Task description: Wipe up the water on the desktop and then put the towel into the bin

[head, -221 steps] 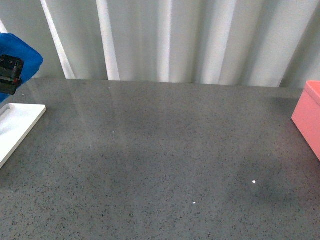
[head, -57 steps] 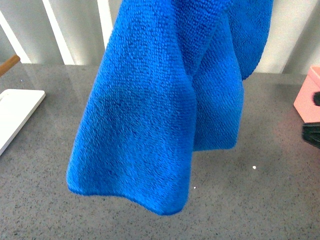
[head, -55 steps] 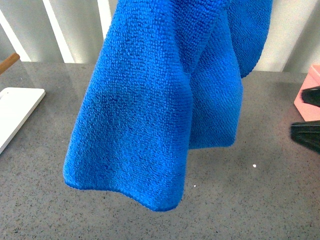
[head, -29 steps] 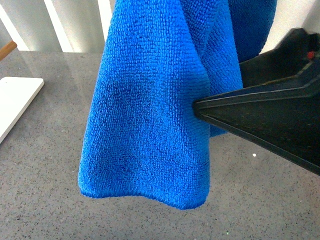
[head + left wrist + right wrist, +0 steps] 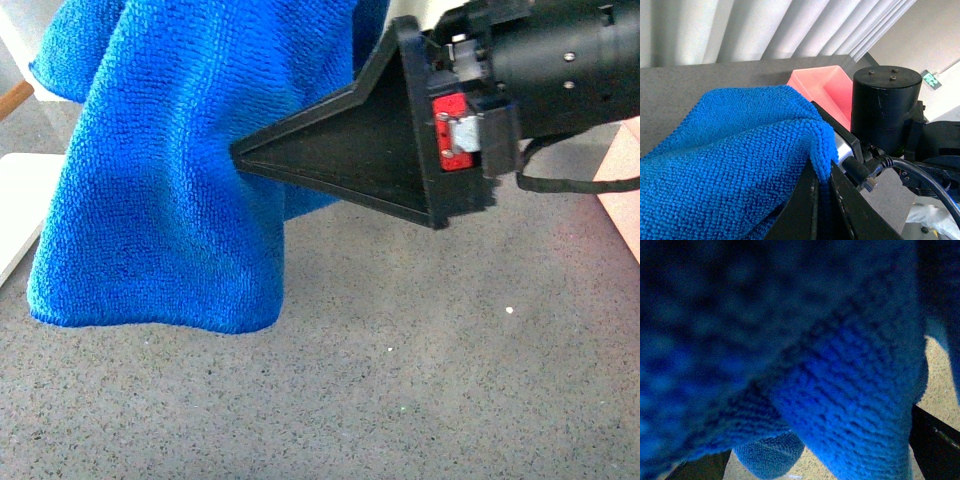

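Note:
The bright blue towel (image 5: pixel 160 200) hangs over the left half of the dark grey speckled desktop (image 5: pixel 420 390), its lower edge just above the surface. In the left wrist view my left gripper (image 5: pixel 821 182) is shut on a fold of the towel (image 5: pixel 725 160); that gripper is out of the front view. My right gripper (image 5: pixel 245 155) reaches in from the right, open, its black tip against the cloth. The towel (image 5: pixel 840 365) fills the right wrist view and lies between the right gripper's fingers (image 5: pixel 937 445). The pink bin (image 5: pixel 622 170) stands at the right edge.
A flat white board (image 5: pixel 18 205) lies at the desktop's left edge, partly behind the towel. Two tiny white specks (image 5: pixel 509 310) dot the surface to the right. White curtains hang behind the desktop. The bin (image 5: pixel 827 87) shows past the right arm (image 5: pixel 885 110).
The towel has swung left across the front view. My right gripper has pushed further left, its tip still against the cloth.

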